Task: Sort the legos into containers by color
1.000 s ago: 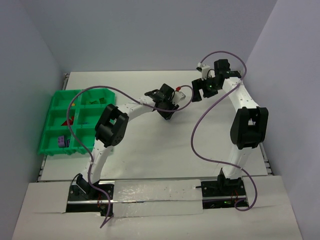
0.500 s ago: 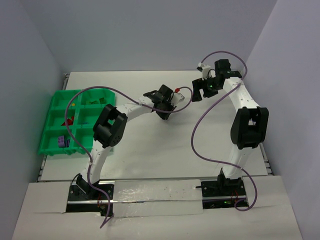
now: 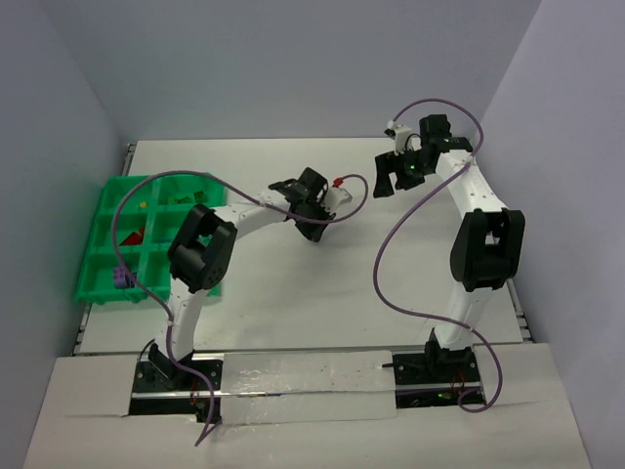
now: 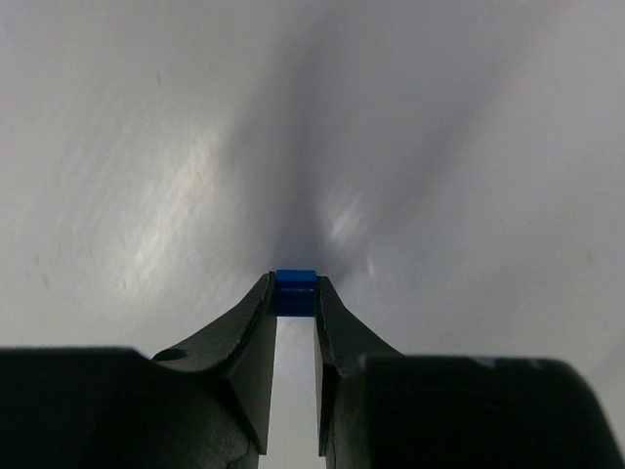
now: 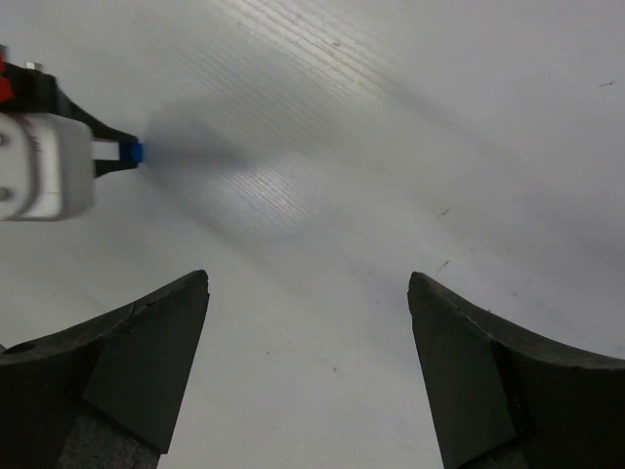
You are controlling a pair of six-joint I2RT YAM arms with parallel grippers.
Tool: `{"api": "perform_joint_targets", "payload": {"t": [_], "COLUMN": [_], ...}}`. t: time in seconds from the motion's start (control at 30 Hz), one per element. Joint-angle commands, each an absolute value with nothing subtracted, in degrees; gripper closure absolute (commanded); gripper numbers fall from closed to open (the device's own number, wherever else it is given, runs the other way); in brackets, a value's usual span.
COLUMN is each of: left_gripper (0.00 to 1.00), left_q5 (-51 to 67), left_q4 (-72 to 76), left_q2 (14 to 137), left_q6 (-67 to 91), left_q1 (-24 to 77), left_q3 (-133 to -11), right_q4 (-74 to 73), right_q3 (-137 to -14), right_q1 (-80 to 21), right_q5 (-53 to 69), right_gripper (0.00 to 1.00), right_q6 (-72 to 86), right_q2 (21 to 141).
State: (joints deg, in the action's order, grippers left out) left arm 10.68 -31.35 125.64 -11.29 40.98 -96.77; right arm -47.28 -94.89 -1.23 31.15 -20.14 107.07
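My left gripper (image 4: pixel 295 298) is shut on a small blue lego (image 4: pixel 295 279), pinched at the very tips of the black fingers above the white table. The right wrist view shows the same blue lego (image 5: pixel 139 151) at the tip of the left gripper (image 5: pixel 123 154), far left. In the top view the left gripper (image 3: pixel 314 195) is over the middle of the table. My right gripper (image 5: pixel 308 283) is open and holds nothing; it hangs at the back right (image 3: pixel 387 182). The green tray (image 3: pixel 101 227) of containers lies at the left and holds red (image 3: pixel 132 236), purple (image 3: pixel 121 277) and green (image 3: pixel 182 198) legos.
Purple cables (image 3: pixel 391 249) loop over the table from both arms. The left arm's elbow (image 3: pixel 200 252) hangs over the tray's right edge. Grey walls close in the table at the left, back and right.
The left gripper's jaws have closed on the blue lego, and it has moved left toward the tray with its elbow swinging left. The right arm has not moved.
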Motion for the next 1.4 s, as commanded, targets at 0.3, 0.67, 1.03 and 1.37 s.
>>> {"api": "perform_joint_targets", "payload": {"t": [0.3, 0.67, 1.03, 1.37], "left_gripper": [1.0, 1.0, 0.98, 0.88], "left_q5": [31.82, 30.06, 23.95, 20.66], "left_q4": [-39.9, -55.55, -54.82, -48.74], "left_q2": [90.71, 75.67, 72.96, 75.02], "left_q6": [-18.23, -26.98, -32.57, -32.68], "left_q1": [22.29, 0.8, -9.66, -12.58], "left_q3": [-80.27, -68.29, -57.31, -53.73], "right_q4": [-44.42, -42.36, -43.07, -44.08], "right_q3": [-92.14, -89.65, -91.33, -91.18], "right_q1": [-1.89, -5.28, -6.56, -7.03], "right_q5": [34.5, 34.9, 33.96, 32.56], "right_gripper": [0.11, 0.1, 0.1, 0.1], "right_q6": [-18.49, -18.37, -18.72, -20.49], "right_q2": [104.05, 103.71, 105.52, 105.16]}}
